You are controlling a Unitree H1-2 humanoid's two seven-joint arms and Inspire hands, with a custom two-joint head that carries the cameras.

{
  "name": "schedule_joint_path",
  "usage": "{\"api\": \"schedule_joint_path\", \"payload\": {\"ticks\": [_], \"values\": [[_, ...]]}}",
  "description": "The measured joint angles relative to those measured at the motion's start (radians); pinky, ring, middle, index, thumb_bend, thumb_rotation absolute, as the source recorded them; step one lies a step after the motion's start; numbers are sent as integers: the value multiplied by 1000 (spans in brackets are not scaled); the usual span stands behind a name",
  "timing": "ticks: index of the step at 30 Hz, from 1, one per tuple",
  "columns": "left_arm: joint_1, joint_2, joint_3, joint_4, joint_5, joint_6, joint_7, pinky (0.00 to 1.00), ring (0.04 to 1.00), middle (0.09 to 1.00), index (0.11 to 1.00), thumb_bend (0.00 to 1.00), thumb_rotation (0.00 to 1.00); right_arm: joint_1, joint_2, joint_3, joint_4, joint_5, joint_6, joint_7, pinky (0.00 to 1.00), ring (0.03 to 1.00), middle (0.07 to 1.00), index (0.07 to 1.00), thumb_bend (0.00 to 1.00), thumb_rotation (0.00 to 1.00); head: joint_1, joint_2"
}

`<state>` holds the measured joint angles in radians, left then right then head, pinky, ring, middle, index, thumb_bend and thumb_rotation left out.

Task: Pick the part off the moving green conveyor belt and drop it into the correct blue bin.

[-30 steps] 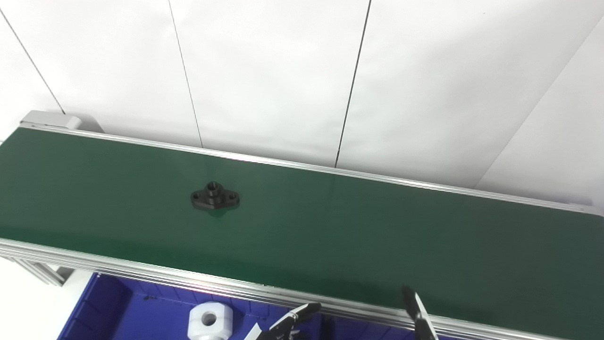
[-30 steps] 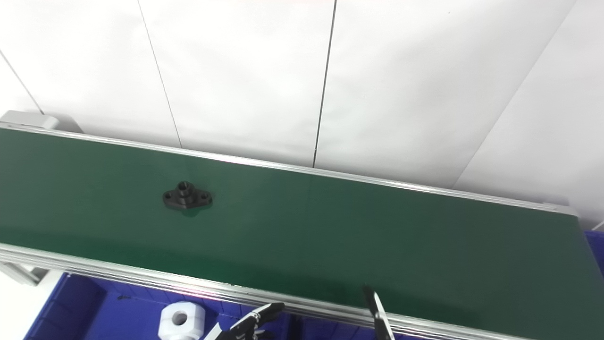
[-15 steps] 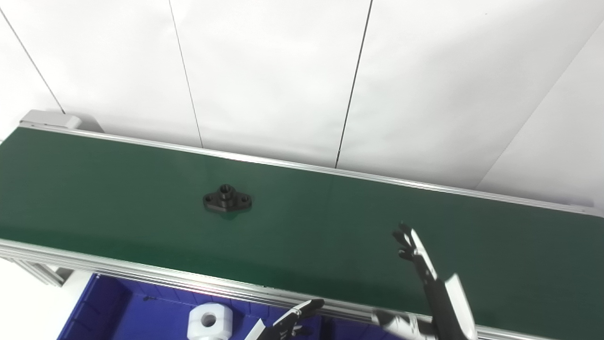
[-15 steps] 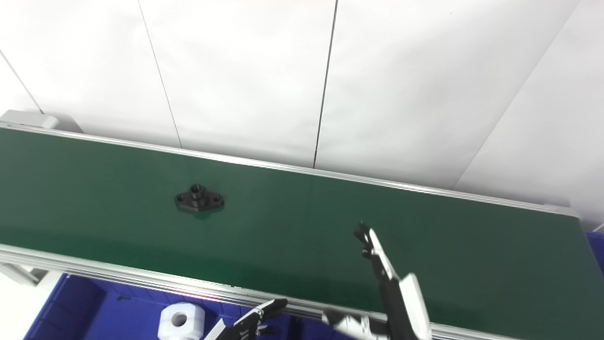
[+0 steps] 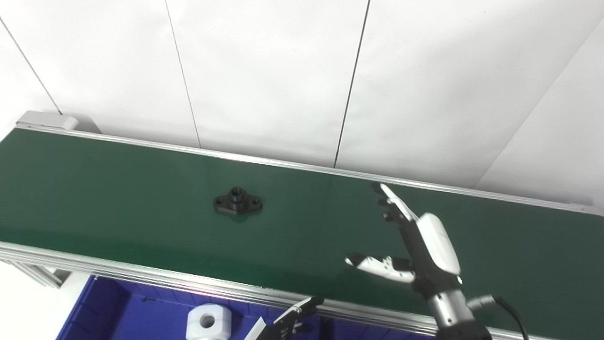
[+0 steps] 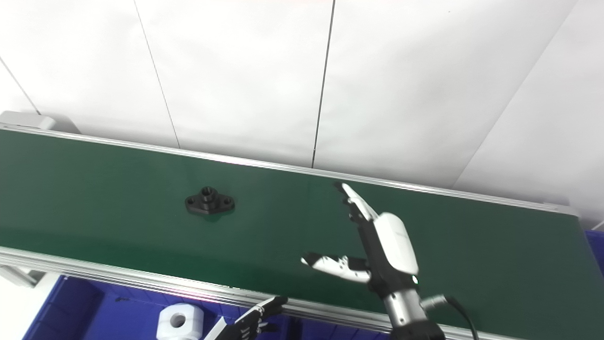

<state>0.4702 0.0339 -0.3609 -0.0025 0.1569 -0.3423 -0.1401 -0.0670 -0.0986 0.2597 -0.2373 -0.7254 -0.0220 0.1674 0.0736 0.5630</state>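
Reaching over the green conveyor belt (image 5: 118, 198), right hand (image 5: 420, 245) is wide open: fingers (image 5: 391, 203) stretched toward the belt's far rail, thumb (image 5: 377, 264) splayed out left, nothing held, nothing touched as far as the views show. Hand sits above the belt's right-of-centre stretch. One black flanged part (image 5: 238, 203), diamond-shaped base with a raised centre hub and a hole at each end, lies flat on the belt, left of centre, roughly mid-width between near and far rails, well apart from the right hand and to its left. Left hand (image 5: 288, 323) only partly in view at the bottom edge, below the belt's near rail, just the white-and-black fingers showing, pointing up-right; can't tell if it's spread or closed, nothing seen in it. Two blue bins (image 5: 108, 311) visible side by side under the near rail, the left one with one white block (image 5: 206, 322) with a round centre hole sitting in it, just left of the left hand's fingertips. A sliver of a third blue bin (image 6: 595, 245) shows at the right edge of the right eye view, past the belt end. Count: one black part, one white block, two hands, one belt, three bins partly seen. White panelled wall (image 5: 283, 71) behind the belt.
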Motion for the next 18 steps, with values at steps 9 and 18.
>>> {"api": "schedule_joint_path", "payload": {"ticks": [9,18], "values": [[1,1,-1,0,-4,0,-1,810,925,936,894,868,670,-144,9,75,133,-161,77,17,859,891,924,905,869,714,6,2],[1,-2,-6,-1,28,0,5,785,909,939,895,869,680,-285,52,148,306,-221,89,-15,831,880,899,898,876,720,17,2]]}}
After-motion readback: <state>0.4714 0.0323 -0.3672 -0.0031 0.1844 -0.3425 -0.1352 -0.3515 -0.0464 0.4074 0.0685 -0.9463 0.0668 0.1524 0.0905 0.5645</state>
